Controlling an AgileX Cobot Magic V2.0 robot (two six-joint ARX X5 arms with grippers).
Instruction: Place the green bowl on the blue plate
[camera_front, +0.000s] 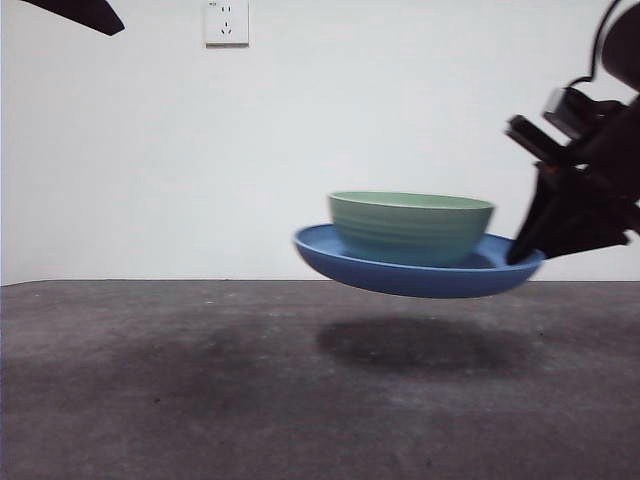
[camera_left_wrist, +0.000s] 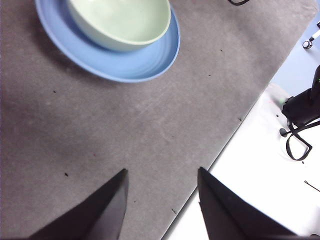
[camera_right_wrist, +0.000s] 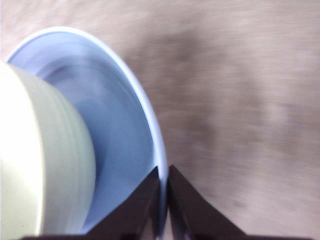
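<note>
While the right claw (camera_right_wrist: 164, 200) pinches the blue plate (camera_front: 400, 272) aloft, the green bowl (camera_front: 410, 225) sits upright in it.

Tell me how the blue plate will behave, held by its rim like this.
Likely stiff: the blue plate keeps its shape in the air, pinched by the right gripper at one edge. Its glossy rim may slip. The green bowl riding on it probably makes it tend to droop or tip.

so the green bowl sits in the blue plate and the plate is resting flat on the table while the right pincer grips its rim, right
Not quite. The blue plate is lifted off the table; the front view shows a gap and shadow beneath it. The green bowl does sit in it, and the right pincer grips its rim.
</note>
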